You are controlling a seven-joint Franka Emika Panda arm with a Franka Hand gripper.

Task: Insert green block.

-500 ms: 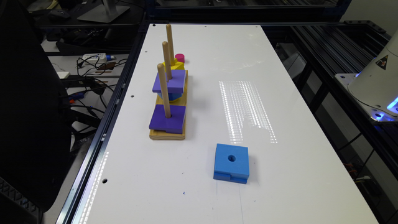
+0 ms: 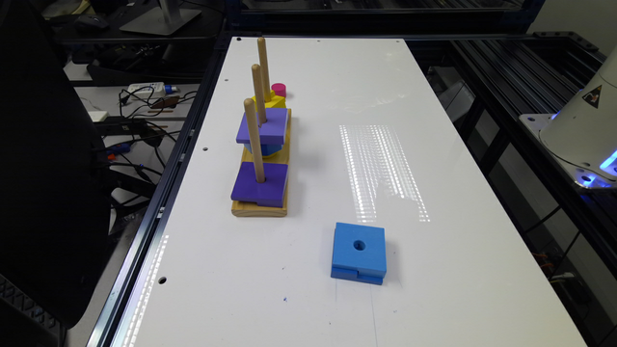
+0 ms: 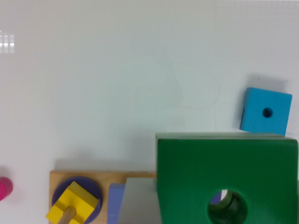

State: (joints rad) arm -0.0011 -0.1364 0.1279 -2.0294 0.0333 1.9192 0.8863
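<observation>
Green block (image 3: 196, 172): thick square, dark green face, round centre hole; held aloft close to wrist camera, above wooden peg base (image 3: 84, 176).

White arm base (image 2: 585, 125) at table edge

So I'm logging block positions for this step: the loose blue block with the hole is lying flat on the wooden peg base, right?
Not quite. The blue block lies flat on the white table, apart from the wooden peg base, which carries the purple squares. The exterior view shows this clearly; the wrist view also has it on bare table beyond the green block.
</observation>
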